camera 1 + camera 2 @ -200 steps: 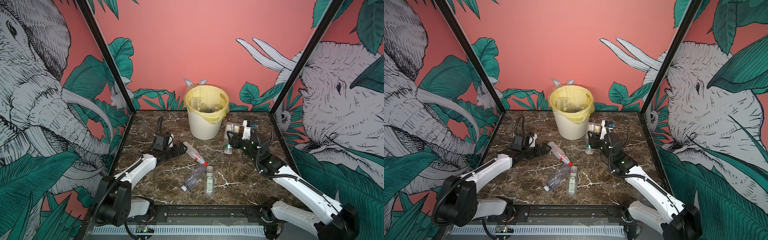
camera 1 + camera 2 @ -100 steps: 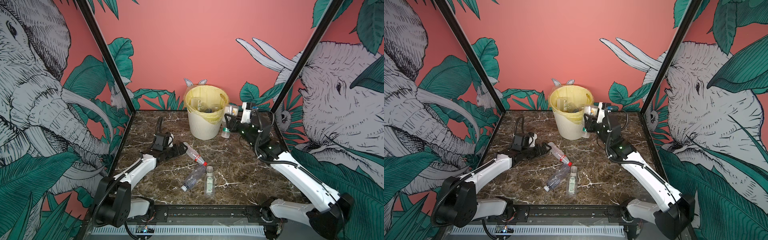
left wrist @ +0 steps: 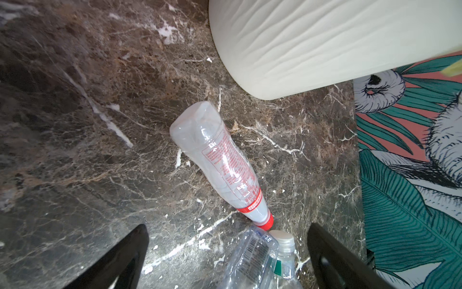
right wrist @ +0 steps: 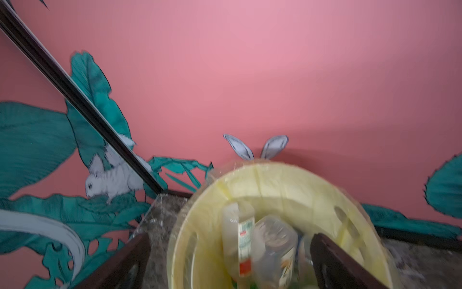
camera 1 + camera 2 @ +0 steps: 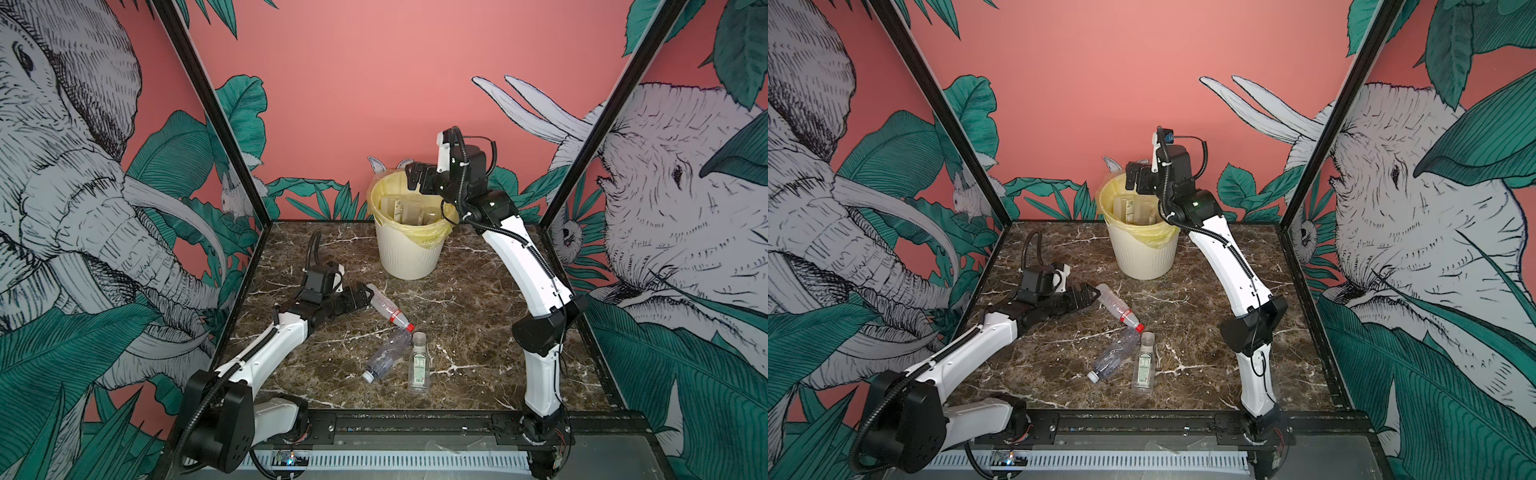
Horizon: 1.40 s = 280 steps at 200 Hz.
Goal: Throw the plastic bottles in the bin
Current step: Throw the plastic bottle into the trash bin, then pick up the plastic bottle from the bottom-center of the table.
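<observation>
Plastic bottles (image 3: pixel 220 160) — how many left on the table (image 5: pixel 478 324), Jo?

Three, Sam, all lying flat nr front-middle: green-label bottle (image 5: pixel 417 368), crushed clear bottle (image 5: pixel 386 355) just beside it, red-cap bottle (image 5: pixel 388 308) behind, cap twd both.

Which step?

Pick-up of the red-cap, I'd say. Left gripper (image 5: pixel 362 297) sits low just beside its base, jaws spread, nothing in them.

Next move needs?

Get the jaws round the body and squeeze gently. It's thin round plastic and prob. rolls. Then lift above the rim; the bin (image 5: pixel 409 257) is far taller than any bottle.

Where's the bin?

Further back, centre, yellow bag (image 5: pixel 434 232) inside, several bottles in it already. Right gripper (image 5: pixel 415 178) hangs over the mouth, jaws wide, empty, so the drop looks done. It shd clear off before L arrives.

Surface, room?

Dark-brown marble-look top w/ white veins, flat, slick-looking. Beyond: pink walls (image 5: pixel 374 83), elephants, teal leaves, black frame posts (image 5: pixel 220 124).
</observation>
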Each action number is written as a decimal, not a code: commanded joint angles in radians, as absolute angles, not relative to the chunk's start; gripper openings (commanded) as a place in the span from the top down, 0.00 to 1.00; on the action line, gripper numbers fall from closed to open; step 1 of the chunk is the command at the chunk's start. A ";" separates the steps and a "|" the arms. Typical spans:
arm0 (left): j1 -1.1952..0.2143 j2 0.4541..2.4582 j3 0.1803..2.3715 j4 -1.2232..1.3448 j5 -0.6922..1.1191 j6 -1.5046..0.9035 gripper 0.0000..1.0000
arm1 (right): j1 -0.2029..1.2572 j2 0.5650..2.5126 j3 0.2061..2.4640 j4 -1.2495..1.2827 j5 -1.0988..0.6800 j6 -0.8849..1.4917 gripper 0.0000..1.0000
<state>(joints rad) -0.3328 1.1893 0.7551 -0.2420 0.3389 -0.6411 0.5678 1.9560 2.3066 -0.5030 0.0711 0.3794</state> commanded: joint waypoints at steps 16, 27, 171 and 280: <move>-0.328 1.143 0.818 -0.329 0.315 -0.562 0.01 | 0.593 1.613 1.797 -0.160 0.077 0.365 0.01; -0.328 1.147 0.825 -0.340 0.322 -0.544 0.01 | 0.592 1.525 1.675 -0.101 0.100 0.377 0.01; -0.328 1.148 0.782 -0.365 0.466 -0.581 0.01 | 0.592 1.090 0.970 -0.153 0.173 0.569 0.01; -0.439 1.116 0.766 -0.450 0.467 -0.554 0.01 | 0.591 1.095 0.873 -0.230 0.086 0.721 0.01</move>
<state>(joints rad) -0.4038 1.1366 0.7563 -0.3859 0.4759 -0.5793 0.5907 1.1126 0.8890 -0.2348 0.1055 0.6735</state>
